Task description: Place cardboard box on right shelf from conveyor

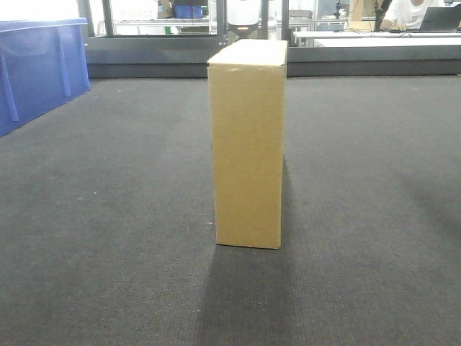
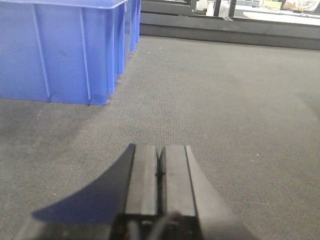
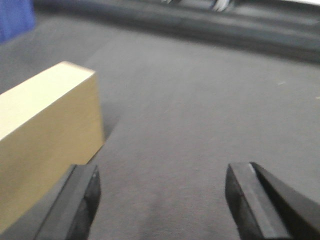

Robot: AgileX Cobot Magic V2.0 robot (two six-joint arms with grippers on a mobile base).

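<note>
The plain tan cardboard box (image 1: 248,144) stands upright on its narrow end in the middle of the dark woven conveyor (image 1: 108,216). In the right wrist view the cardboard box (image 3: 45,145) fills the left side, just left of my right gripper (image 3: 162,177), which is open with only belt between its fingers. My left gripper (image 2: 160,152) hovers over bare conveyor (image 2: 225,100), shut on nothing; the box is out of that view. The right shelf is out of view.
A blue plastic bin (image 1: 36,68) sits at the belt's far left; the same blue plastic bin (image 2: 60,50) stands ahead and left of the left gripper. A dark raised rail (image 1: 360,65) borders the belt's far edge, with desks behind it.
</note>
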